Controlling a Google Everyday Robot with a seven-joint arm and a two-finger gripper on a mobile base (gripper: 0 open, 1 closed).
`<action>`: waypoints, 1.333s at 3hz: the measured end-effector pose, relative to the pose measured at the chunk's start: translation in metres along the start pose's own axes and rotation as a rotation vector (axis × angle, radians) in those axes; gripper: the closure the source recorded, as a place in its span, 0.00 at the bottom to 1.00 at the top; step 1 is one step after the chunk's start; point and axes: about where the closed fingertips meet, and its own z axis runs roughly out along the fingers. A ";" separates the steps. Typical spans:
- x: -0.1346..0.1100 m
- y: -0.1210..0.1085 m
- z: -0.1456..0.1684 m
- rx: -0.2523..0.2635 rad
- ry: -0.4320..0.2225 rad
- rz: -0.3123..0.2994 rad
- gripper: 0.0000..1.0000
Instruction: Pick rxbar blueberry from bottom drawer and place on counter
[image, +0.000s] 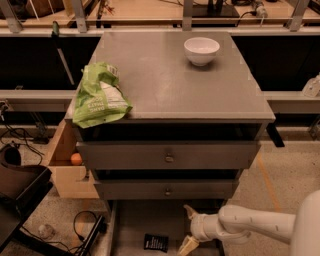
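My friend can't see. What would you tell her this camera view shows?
An open white robot gripper is over the pulled-out bottom drawer, beside the dark rxbar blueberry lying on its floor. On the grey counter sit a white bowl and a green snack bag.
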 end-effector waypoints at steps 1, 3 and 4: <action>0.004 0.006 0.057 -0.066 -0.058 -0.001 0.00; 0.003 0.010 0.112 -0.139 -0.137 -0.009 0.04; 0.010 0.017 0.126 -0.157 -0.169 0.004 0.16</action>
